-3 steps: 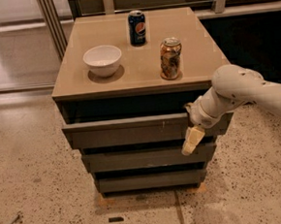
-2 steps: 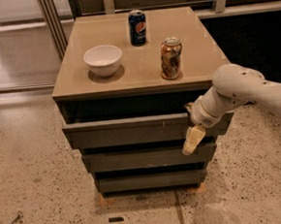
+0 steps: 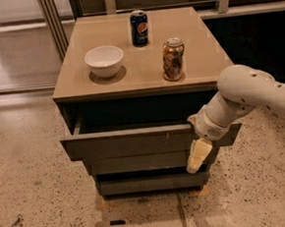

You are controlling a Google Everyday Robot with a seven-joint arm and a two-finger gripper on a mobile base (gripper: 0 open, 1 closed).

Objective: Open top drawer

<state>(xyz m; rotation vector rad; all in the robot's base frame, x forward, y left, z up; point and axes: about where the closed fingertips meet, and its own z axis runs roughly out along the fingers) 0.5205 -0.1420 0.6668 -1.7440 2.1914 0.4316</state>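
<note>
Reading it left to right from my end. Speckled floor (image 3: 30, 193) on the left, with a small dark scrap lying on it just in front of the cabinet base.

The cabinet (image 3: 144, 78) has a tan top. On it there's a white bowl (image 3: 104, 61) on the left half, upright. A blue Pepsi can (image 3: 139, 28) stands further back, near the middle. A brownish patterned can (image 3: 173, 59) stands to the right of the bowl, nearer the front edge. All three are well apart.

The top drawer (image 3: 130, 142) is directly under the tan top and partly pulled out. Its grey front stands forward of the two fronts below, and I see a dark open gap between it and the tabletop. The drawer's left side wall shows at the left corner. There are pale scratches near the front's upper edge, right of centre. The middle drawer front (image 3: 136, 162) and bottom drawer front (image 3: 148, 184) sit further back, stacked under it.

The gripper (image 3: 197, 154) is at the right end of the top drawer's front. Its pale yellowish tip hangs down across the front's face and overlaps the middle front. I can't tell whether it's open or clamped, as the rest is hidden at the drawer edge. The white arm (image 3: 249, 94) comes in from the right edge and bends down to that spot.
</note>
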